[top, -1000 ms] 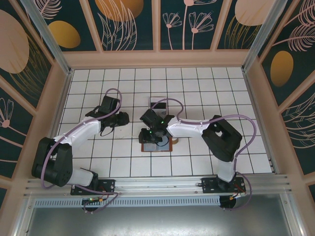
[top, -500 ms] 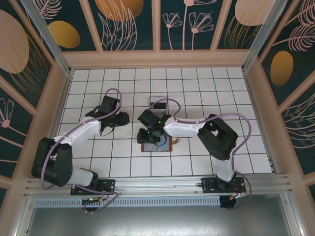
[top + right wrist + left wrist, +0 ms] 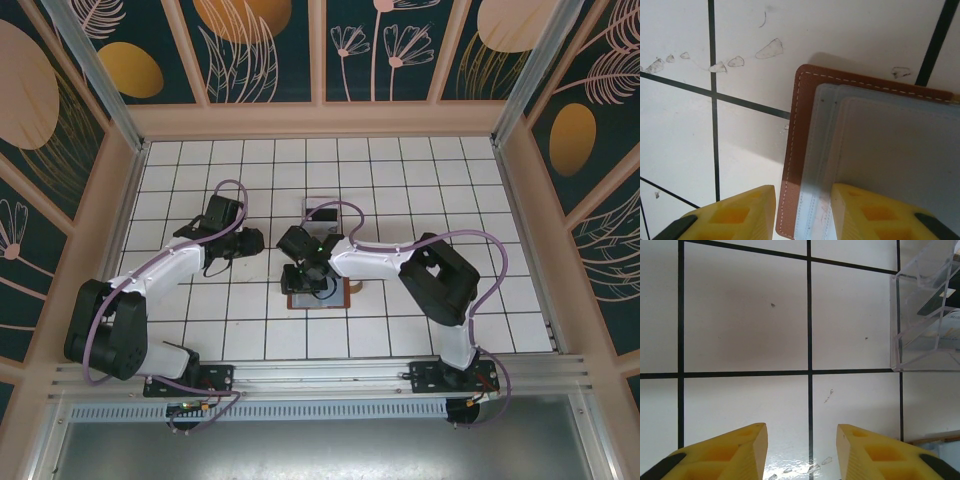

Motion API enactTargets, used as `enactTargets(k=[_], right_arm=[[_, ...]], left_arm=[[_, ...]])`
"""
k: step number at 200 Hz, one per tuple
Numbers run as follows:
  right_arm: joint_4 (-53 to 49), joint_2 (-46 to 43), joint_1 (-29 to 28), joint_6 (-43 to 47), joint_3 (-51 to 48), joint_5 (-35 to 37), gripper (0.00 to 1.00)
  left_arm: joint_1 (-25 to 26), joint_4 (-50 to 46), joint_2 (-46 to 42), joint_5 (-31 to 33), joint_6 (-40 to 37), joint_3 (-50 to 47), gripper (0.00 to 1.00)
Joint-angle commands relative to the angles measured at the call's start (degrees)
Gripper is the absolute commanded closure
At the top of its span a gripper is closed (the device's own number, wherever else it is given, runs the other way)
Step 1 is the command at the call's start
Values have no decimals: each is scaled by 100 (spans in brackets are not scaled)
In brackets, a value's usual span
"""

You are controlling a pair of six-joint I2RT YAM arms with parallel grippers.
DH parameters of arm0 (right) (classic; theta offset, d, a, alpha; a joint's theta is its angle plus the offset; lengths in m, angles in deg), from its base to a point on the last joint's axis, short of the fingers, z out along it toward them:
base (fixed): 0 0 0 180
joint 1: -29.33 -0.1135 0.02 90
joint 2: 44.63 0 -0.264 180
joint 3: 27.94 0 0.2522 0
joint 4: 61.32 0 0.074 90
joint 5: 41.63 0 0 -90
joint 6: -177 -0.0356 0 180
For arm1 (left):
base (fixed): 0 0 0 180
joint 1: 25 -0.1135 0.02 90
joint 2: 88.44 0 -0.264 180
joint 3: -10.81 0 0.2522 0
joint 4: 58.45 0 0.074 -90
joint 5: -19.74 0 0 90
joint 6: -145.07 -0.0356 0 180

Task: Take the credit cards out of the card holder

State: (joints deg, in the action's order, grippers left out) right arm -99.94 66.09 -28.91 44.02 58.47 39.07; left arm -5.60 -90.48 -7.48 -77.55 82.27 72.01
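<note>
**Right wrist view.** The right gripper [image 3: 803, 200], at bottom centre, has its jaws apart and clamps nothing. It straddles the stitched left edge of the open card holder [image 3: 796, 150]. That edge runs top to bottom, and the holder's body spreads to the right. The pale inner layers [image 3: 890, 150] cannot be told apart as credit cards or pockets. The left gripper [image 3: 801, 442], jaws apart over bare tile [image 3: 740, 315], is farther from the holder.

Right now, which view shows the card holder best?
The right wrist view: the card holder sits close up, its brown stitched edge and grey-blue pockets plain. From the top external camera the right hand hides most of it. The left wrist view catches what looks like one corner, bottom right.
</note>
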Motion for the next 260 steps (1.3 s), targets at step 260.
enactTargets(k=[260], right_arm=[[-2748,-302,-203,-191,716,2364,60]], left_arm=[[-24,16,237,-449,15,407,57]])
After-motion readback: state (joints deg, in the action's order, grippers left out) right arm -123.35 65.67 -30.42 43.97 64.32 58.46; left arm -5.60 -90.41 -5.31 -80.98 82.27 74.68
